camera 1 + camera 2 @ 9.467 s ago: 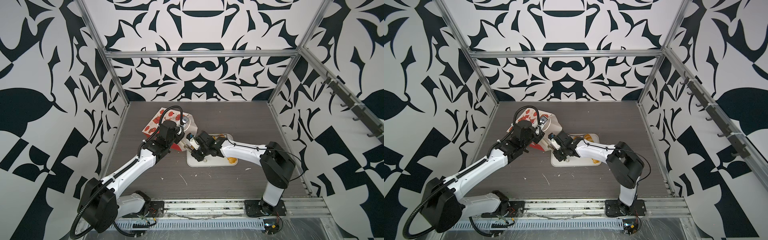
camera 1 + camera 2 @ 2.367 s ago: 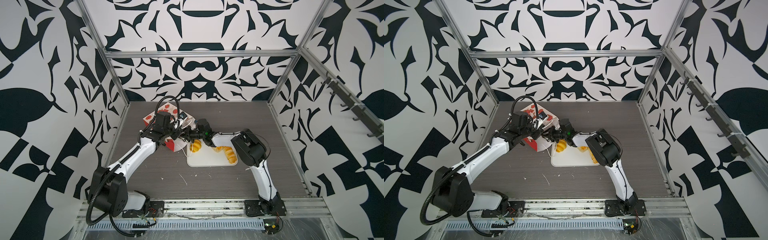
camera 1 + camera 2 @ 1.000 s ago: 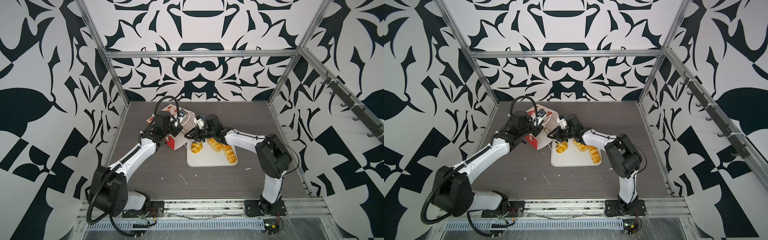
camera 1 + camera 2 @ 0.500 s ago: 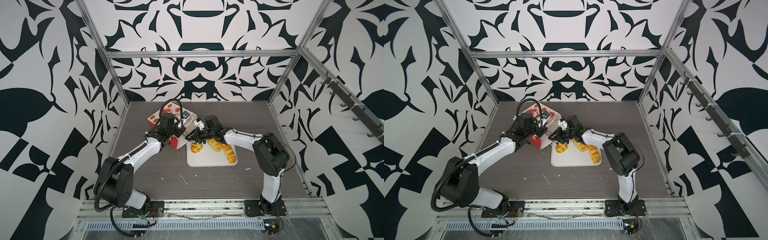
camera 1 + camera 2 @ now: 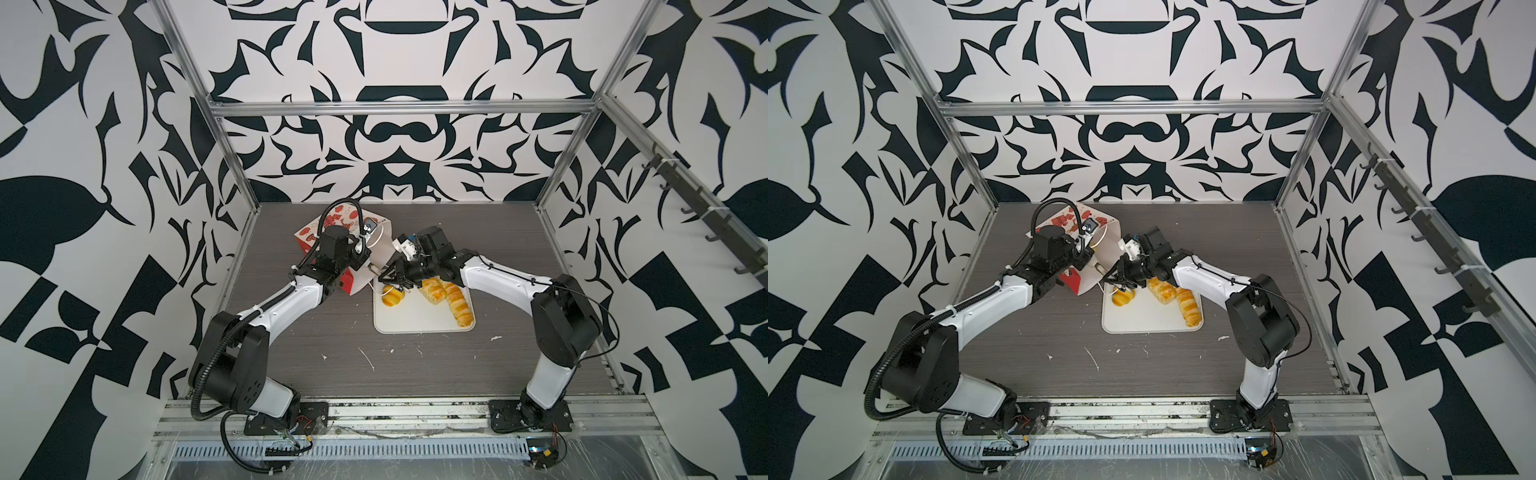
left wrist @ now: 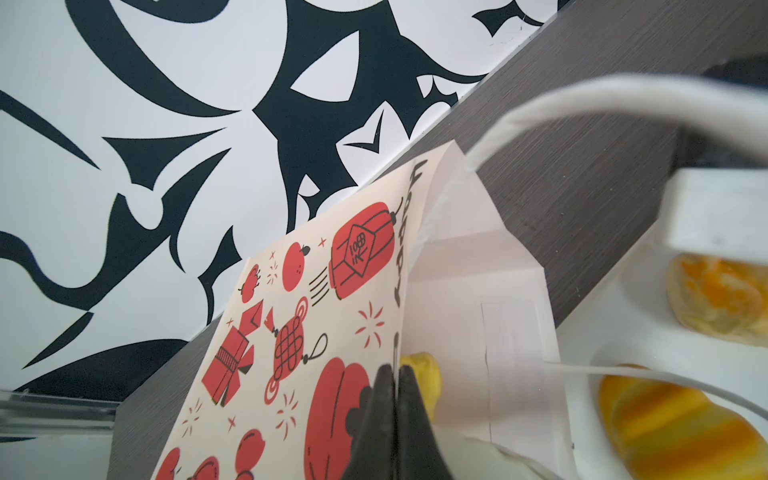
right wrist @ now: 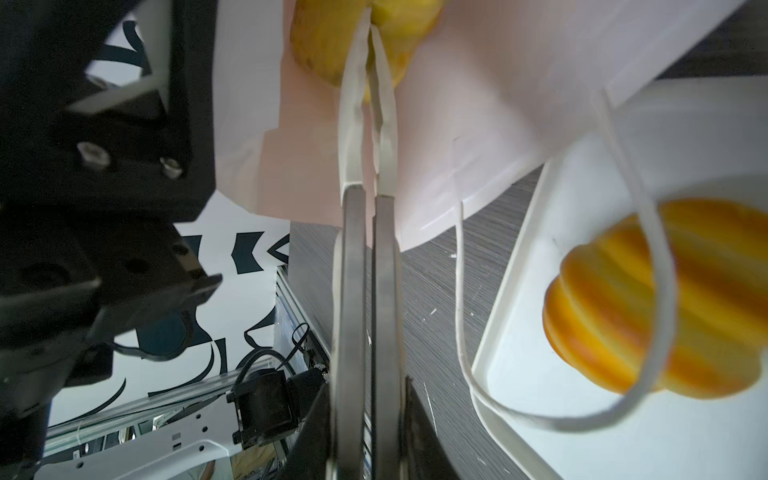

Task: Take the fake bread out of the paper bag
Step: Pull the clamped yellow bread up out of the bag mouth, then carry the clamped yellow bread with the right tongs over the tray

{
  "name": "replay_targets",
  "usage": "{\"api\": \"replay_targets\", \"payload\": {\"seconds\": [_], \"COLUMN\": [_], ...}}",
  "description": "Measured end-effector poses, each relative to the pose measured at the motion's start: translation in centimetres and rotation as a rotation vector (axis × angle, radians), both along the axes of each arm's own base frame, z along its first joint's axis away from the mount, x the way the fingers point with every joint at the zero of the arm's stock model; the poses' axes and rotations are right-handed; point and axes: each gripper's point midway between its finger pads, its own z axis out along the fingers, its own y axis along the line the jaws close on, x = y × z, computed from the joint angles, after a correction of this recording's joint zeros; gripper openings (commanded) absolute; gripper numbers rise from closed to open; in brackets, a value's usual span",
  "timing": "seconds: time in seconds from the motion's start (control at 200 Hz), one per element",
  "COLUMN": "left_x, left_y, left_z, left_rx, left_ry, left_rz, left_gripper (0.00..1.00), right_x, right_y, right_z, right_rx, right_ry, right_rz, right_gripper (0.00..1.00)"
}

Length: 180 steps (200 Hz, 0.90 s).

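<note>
In both top views the mouth of the paper bag [image 5: 380, 249] [image 5: 1109, 249] lies behind the left wrist and the right tool [image 7: 370, 20], so nothing inside it shows there. In the left wrist view only a yellow corner of the pastry inside the bag [image 6: 424, 370] peeps past the paper edge. In the right wrist view that pastry is cut by the picture's edge, whether the tool's tips pinch it cannot be told, and the blurred ridged bun [image 7: 615, 299] runs off the frame.
</note>
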Motion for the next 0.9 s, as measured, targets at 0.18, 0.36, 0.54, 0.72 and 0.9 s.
{"api": "replay_targets", "payload": {"seconds": [0.18,0.36,0.54,0.72,0.9], "left_x": [0.2,0.3,0.5,0.7,0.9], "left_y": [0.2,0.4,0.6,0.7,0.5], "left_z": [0.2,0.3,0.1,-0.2,0.0], "left_rx": [0.000,0.003,0.006,0.011,-0.001], "left_ry": [-0.011,-0.016,-0.013,-0.009,-0.011], "left_rz": [0.012,0.027,0.046,0.056,0.052], "left_gripper": [0.00,0.00,0.00,0.00,0.00], "right_x": [-0.6,-1.3,-1.8,-2.3,-2.7], "right_y": [-1.5,-3.5,-4.9,-5.7,-6.3], "right_z": [0.8,1.5,1.9,2.0,1.0], "right_rx": [-0.020,-0.056,-0.086,-0.100,-0.125], "right_ry": [-0.025,-0.057,-0.091,-0.119,-0.114], "right_rz": [-0.008,-0.017,-0.025,-0.024,-0.037], "right_gripper": [0.00,0.00,0.00,0.00,0.00]}}
